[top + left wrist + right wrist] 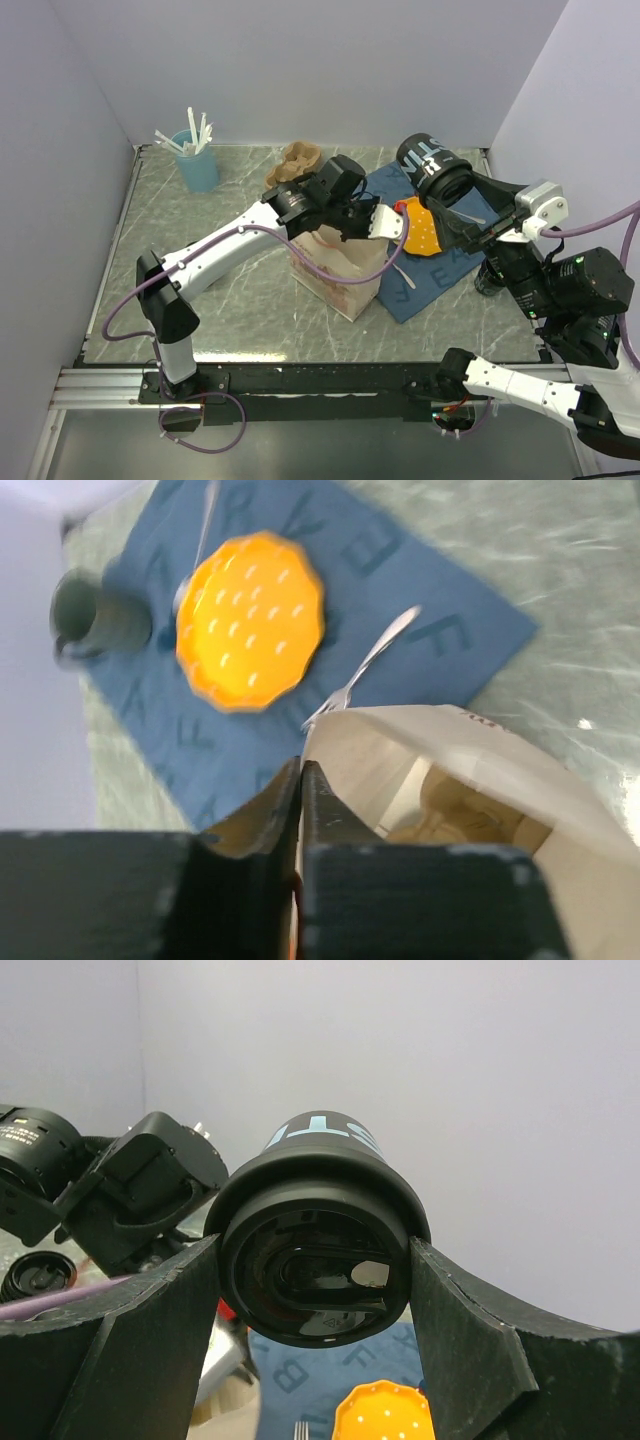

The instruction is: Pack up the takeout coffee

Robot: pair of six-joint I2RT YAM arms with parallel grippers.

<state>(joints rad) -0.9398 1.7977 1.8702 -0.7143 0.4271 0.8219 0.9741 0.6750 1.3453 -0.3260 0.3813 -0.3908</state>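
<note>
The takeout coffee (433,163) is a black cup with pale lettering and a black lid. My right gripper (452,192) is shut on it at the lid end and holds it tilted in the air above the blue mat's far end. In the right wrist view the lid (315,1265) fills the gap between both fingers. The paper bag (338,266) stands open at the table's middle. My left gripper (377,222) is shut on the bag's right rim; in the left wrist view the jaws (300,772) pinch the bag's wall (480,770).
A blue lettered mat (432,268) lies right of the bag, bearing an orange dotted plate (422,228), a fork (365,665) and a teal mug (95,620). A light-blue cup of white sticks (197,160) and a brown pulp carrier (298,160) stand at the back.
</note>
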